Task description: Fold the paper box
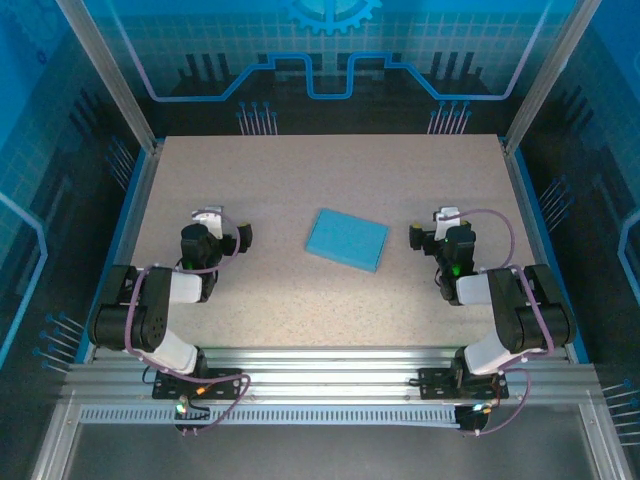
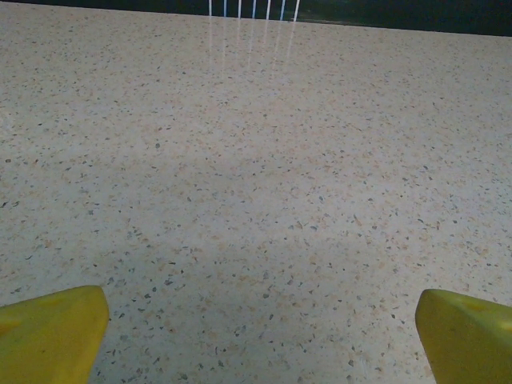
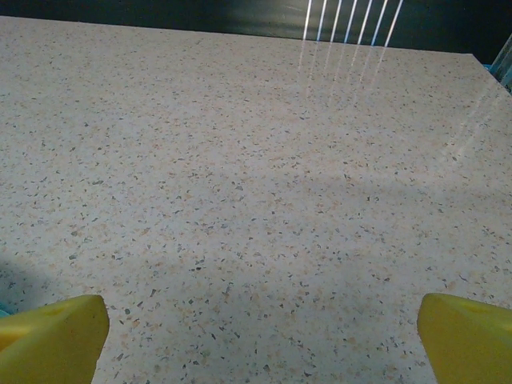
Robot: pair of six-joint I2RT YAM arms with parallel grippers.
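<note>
At the near edge of the table both arms sit folded low. The left gripper stands with its jaws spread wide and nothing between them. The right gripper is equally wide and empty, and in both wrist views just bare speckled tabletop lies between the yellow fingertips. Between the two claws, a little farther in and touching neither, lies the paper box, blue side up, a small flat closed rectangle turned slightly askew. To me the folding looks finished, with no loose flaps showing. Beyond it the tabletop runs bare to the far wall.
</note>
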